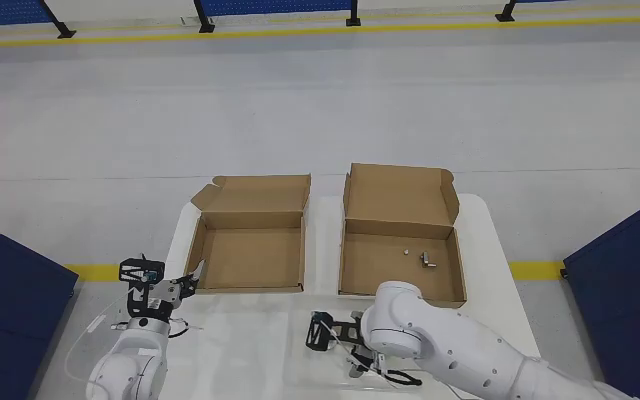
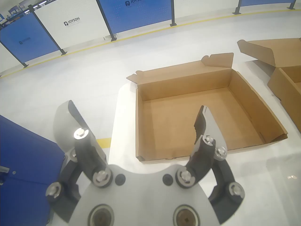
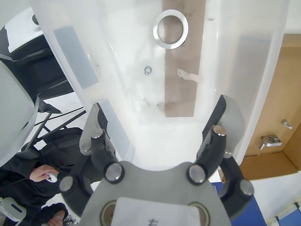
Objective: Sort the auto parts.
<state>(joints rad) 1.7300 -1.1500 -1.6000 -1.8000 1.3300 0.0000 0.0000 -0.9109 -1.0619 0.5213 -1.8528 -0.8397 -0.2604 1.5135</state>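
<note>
One metal ring [image 3: 170, 46], ahead of right hand [image 3: 160, 102]

Top view overhead, left wrist nearer, both seeing left box [image 1: 250, 258]

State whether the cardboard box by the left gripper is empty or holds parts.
Empty. The floor of the cardboard box by the left gripper is bare in the left wrist and top views; no parts lie inside.
</note>
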